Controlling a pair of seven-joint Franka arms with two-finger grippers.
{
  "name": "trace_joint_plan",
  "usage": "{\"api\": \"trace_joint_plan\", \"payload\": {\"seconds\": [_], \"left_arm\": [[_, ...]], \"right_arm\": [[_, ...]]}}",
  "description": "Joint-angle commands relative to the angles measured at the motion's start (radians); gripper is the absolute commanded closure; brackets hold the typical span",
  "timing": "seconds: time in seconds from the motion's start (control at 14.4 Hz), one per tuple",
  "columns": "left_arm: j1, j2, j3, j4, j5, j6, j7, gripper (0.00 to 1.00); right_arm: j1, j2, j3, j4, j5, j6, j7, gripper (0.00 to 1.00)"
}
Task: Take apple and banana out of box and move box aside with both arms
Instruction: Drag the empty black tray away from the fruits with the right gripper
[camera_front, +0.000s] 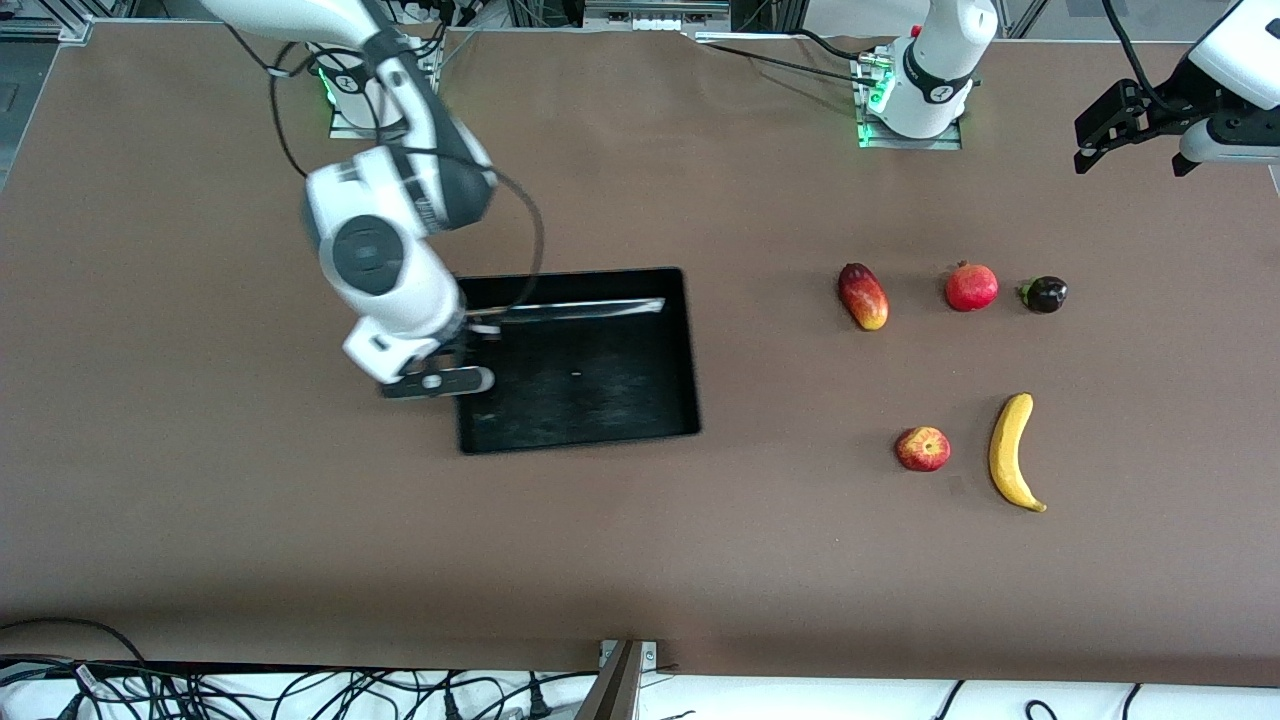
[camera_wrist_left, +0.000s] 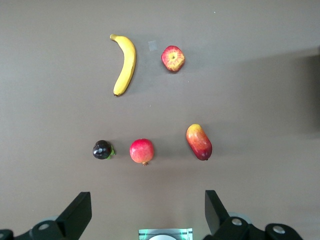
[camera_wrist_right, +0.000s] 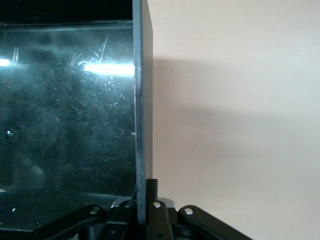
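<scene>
Brown table (camera_front: 700, 560) with the black tray (camera_front: 590, 380) toward the right arm's end, held up off the surface by the right gripper. The right arm (camera_front: 400, 220) hides the tray's wall at that end in the front view. The right wrist view alone shows that wall edge-on (camera_wrist_right: 142, 110), with the right gripper (camera_wrist_right: 142, 200) clenched on its rim, one finger on each side; the fingertips themselves show at the rim, near the bottom of the frame. The glossy tray floor (scratched, with bright reflections) bears no readable writing.

The left arm (camera_front: 935, 70) waits; its forearm leaves the front view at the edge, and the left gripper (camera_front: 1120, 125) hangs over the table's corner at the left arm's end. In the left wrist view its two fingers (camera_wrist_left: 77, 212) stand wide apart, released and holding nothing.

The fruits lie toward the left arm's end, well apart from the tray. The banana (camera_front: 1012, 452) and beside it the apple (camera_front: 923, 448) form the row nearer the front camera. Farther from it sit the oblong red-yellow fruit (camera_front: 862, 296), the pomegranate (camera_front: 972, 287) and a small dark purple fruit (camera_front: 1045, 294) (kind hard to make out; a green stub shows). The left wrist view shows all five, the apple's stem hollow included (camera_wrist_left: 173, 58); the right wrist view shows none.
</scene>
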Motion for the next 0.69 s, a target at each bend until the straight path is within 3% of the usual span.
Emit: {"api": "trace_joint_plan", "payload": {"seconds": [0.0, 0.21, 0.35, 0.62], "left_arm": [[-0.008, 0.014, 0.016, 0.034, -0.019, -0.024, -0.006, 0.00], [-0.003, 0.014, 0.016, 0.034, -0.021, -0.024, -0.006, 0.00], [-0.002, 0.014, 0.016, 0.032, -0.031, -0.024, -0.006, 0.00], [-0.002, 0.014, 0.016, 0.026, -0.032, -0.026, -0.006, 0.00]], "right_arm": [[-0.103, -0.082, -0.033, -0.125, 0.063, 0.018, -0.174, 1.00], [-0.144, -0.092, -0.116, -0.209, 0.093, 0.056, -0.296, 1.00], [-0.164, -0.093, -0.168, -0.295, 0.114, 0.152, -0.415, 1.00], [-0.218, -0.078, -0.190, -0.412, 0.162, 0.318, -0.511, 1.00]]}}
